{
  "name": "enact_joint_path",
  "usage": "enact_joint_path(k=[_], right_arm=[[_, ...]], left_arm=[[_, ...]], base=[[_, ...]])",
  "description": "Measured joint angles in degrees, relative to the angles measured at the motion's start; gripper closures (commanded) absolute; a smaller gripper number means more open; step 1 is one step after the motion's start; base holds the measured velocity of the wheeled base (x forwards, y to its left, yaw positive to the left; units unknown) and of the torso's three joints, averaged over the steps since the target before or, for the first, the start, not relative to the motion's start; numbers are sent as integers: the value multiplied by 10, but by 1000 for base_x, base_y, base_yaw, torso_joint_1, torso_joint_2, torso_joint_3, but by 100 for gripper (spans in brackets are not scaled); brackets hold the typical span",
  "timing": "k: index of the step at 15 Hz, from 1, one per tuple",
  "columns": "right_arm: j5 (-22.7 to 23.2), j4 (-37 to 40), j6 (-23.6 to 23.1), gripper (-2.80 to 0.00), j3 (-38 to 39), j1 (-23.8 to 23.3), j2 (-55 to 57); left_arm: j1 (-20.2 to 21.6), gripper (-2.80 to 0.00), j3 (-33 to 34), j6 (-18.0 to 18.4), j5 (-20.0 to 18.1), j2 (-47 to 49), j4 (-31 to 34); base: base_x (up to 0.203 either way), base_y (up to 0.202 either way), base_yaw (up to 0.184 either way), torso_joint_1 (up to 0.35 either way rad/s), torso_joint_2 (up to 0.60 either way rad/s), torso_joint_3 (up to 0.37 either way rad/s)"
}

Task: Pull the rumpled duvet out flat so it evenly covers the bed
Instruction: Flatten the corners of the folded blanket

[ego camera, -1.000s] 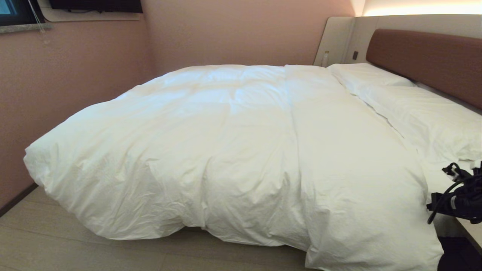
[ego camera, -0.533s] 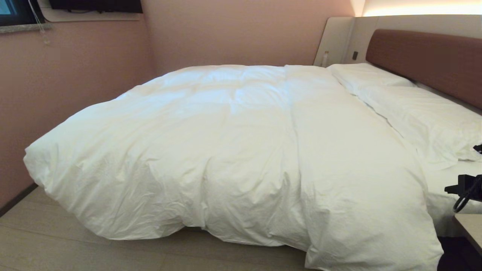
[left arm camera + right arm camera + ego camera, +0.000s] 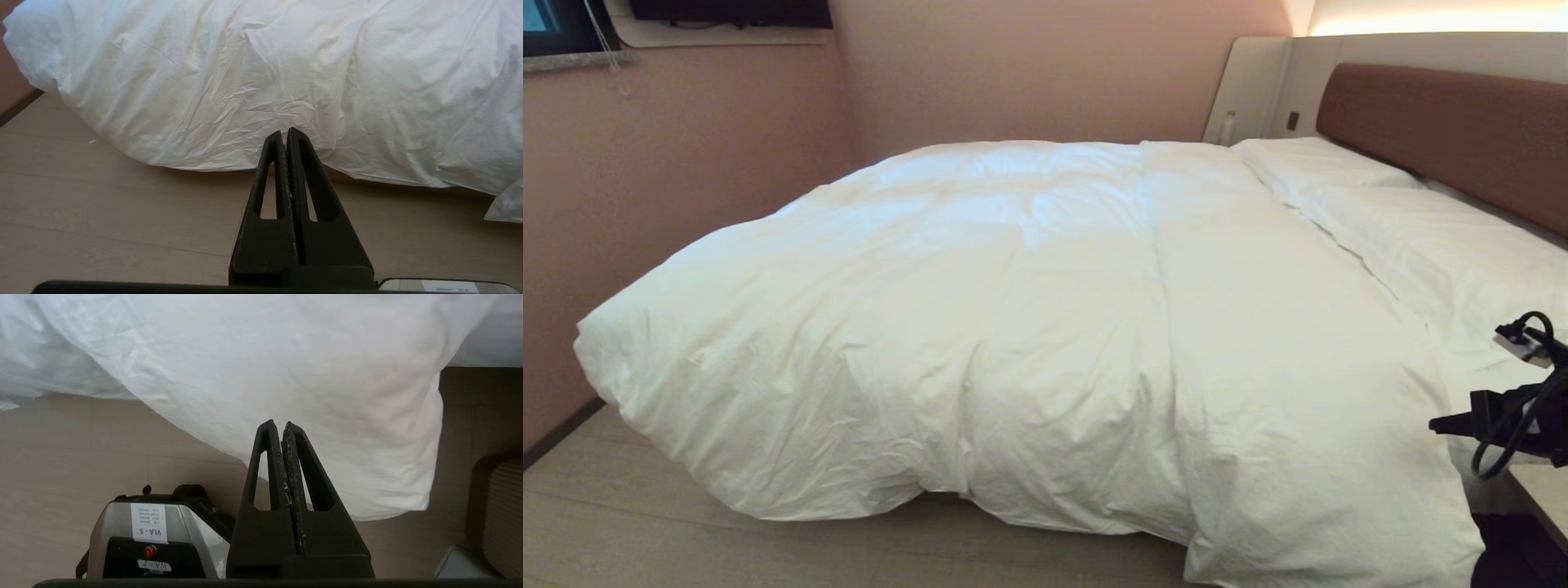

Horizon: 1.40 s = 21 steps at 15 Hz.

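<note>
The duvet [image 3: 1045, 327] lies spread over most of the bed [image 3: 1445, 122], puffy and creased, but its near edge hangs low, sagging to the floor [image 3: 727, 547] at the near right corner, while the pillows [image 3: 1421, 237] sit bare at the headboard end, so coverage looks uneven toward the robot's side. Right claw [image 3: 282, 424] is pressed fully closed with nothing between the fingers, pointing at the drooping duvet corner just above the robot's own base [image 3: 155, 535]; left claw [image 3: 284, 132] is also pinched closed and empty, well above the floor, aimed at the hanging edge. Likely risks: going in with closed fingers would only poke or shove the fabric and bunch it more; a thin pinch of cover cloth could slip off the thick filling; pulling only this corner would drag more duvet onto the floor; the right arm's dangling cable [image 3: 1515, 408] might snag on the small bench [image 3: 1543, 490] beside the bed
</note>
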Motion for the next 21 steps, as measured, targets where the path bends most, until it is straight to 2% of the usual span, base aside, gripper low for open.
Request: enact_joint_path(k=[6, 13, 18, 21], right_arm=[[-31, -32, -1, 0, -19, -4, 90], [-114, -163, -6, 0, -24, -9, 204], [-163, -244, -34, 0, -10, -17, 257], [-172, -288, -60, 0, 26, -25, 278]], left_arm=[[0, 0, 0, 0, 0, 0, 0], [0, 0, 0, 0, 0, 0, 0], [0, 0, 0, 0, 0, 0, 0], [0, 0, 0, 0, 0, 0, 0]], base=[[0, 0, 0, 0, 0, 0], [0, 0, 0, 0, 0, 0], [0, 0, 0, 0, 0, 0], [0, 0, 0, 0, 0, 0]])
